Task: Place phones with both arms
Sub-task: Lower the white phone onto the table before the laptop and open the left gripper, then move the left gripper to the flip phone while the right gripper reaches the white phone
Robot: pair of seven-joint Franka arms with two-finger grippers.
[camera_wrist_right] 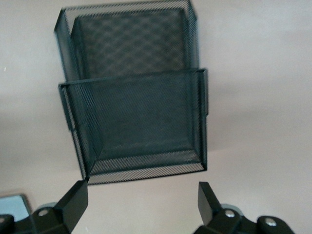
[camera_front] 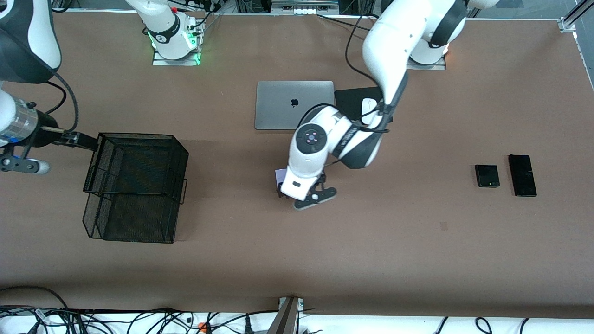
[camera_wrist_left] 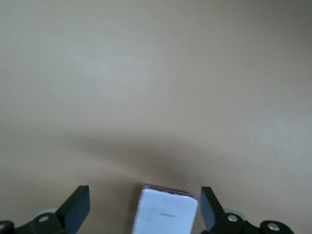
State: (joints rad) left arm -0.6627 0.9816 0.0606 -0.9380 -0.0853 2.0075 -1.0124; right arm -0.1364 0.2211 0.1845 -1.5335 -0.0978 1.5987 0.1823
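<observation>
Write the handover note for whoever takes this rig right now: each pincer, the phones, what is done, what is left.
Left pincer: open, low over the middle of the table, fingers either side of the lilac phone without gripping it.
Right pincer: open, holding nothing, moving above the table beside the black mesh basket at the right arm's end.
Small black phone and long black phone: flat on the table, side by side at the left arm's end, untouched.
Done: no phone is in the basket.
Left: the lilac phone lies mid-table, probably awaiting the right arm; both black phones remain.
</observation>
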